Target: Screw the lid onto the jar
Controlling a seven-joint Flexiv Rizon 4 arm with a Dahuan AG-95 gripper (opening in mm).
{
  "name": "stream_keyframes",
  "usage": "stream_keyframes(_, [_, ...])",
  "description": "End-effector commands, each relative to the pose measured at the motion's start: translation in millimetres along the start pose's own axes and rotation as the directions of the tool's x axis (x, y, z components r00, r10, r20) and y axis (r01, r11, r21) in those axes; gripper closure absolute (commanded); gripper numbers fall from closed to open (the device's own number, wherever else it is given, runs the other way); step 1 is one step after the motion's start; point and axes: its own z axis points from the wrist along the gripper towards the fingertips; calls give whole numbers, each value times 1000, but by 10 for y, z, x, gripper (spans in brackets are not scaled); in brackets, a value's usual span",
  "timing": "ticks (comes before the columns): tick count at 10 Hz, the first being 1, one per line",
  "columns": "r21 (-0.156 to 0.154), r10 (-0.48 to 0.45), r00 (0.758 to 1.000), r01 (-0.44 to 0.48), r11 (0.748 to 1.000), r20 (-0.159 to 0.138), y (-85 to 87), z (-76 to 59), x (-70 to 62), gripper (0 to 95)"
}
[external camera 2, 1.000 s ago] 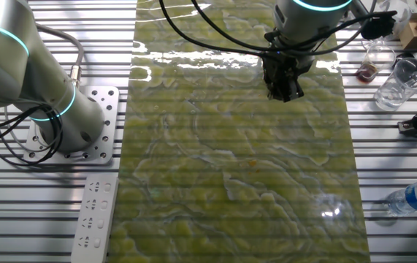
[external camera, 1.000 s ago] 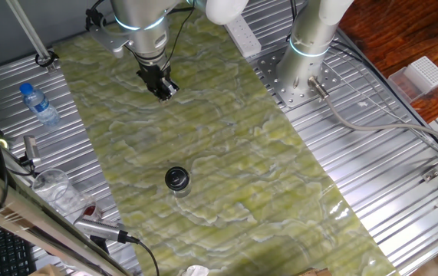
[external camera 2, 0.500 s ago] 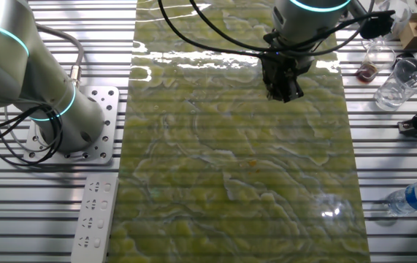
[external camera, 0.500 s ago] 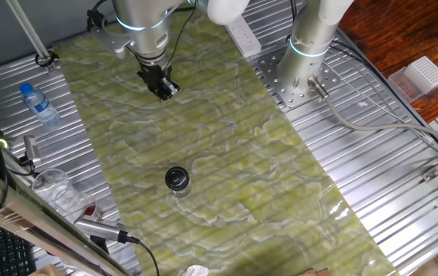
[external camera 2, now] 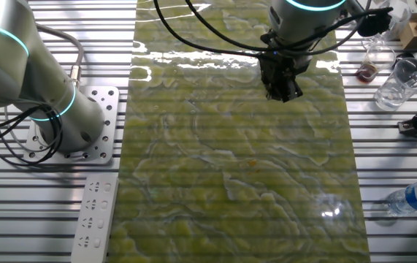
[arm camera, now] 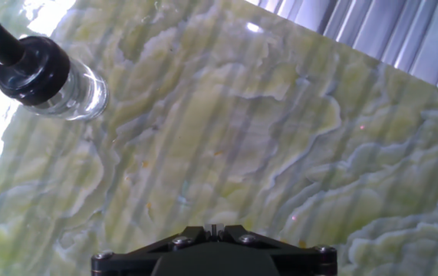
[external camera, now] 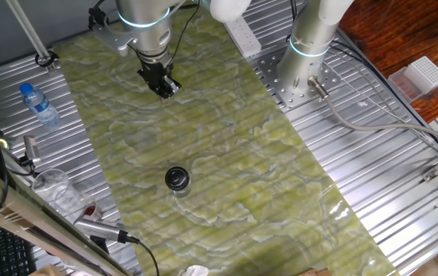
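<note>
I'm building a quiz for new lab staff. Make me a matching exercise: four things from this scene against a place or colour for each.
1 lid
2 gripper
3 water bottle
4 power strip

A blue-capped, on the metal slats
B sitting on the jar
C white, on the metal slats
D over the green mat, away from the jar

Pairs: 1-B, 2-D, 3-A, 4-C

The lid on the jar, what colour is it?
Glossy black lid, seen best in the hand view.
</note>
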Motion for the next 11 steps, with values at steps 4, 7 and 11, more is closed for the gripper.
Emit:
stream_keyframes(4, [22, -110, 993, 109, 994, 45, -5, 8, -2, 950])
stream_keyframes(7, [23, -143, 981, 142, 990, 134, -2, -8, -30, 950])
stream_keyframes(11, [-15, -172, 967, 178, 984, 188, 53, -20, -220, 950])
